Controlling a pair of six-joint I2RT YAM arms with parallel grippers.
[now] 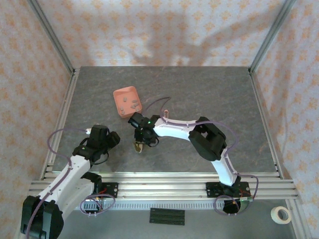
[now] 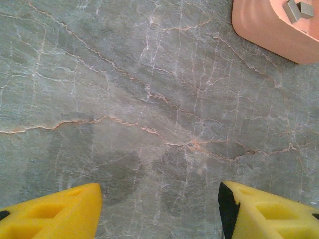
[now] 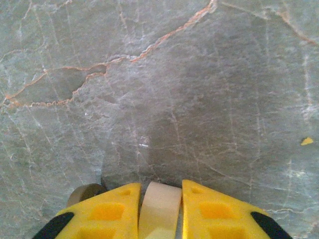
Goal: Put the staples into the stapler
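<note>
From above, the right end effector [image 1: 140,144] points down at the surface [image 1: 209,94], clamped on the pale stapler [image 1: 137,147]. The left end effector [image 1: 113,139] hovers to its left, its opening hard to judge from here. The salmon tray [image 1: 127,101] holding the staples [image 1: 134,105] lies just beyond the right end effector.

The left wrist camera shows its yellow fingers [image 2: 55,211] spread wide, gripping nothing, with the tray's corner ahead to the right.

The right wrist camera shows both fingers pressed against the stapler's sides, and a yellow fleck [image 3: 306,141] ahead to the right.
</note>
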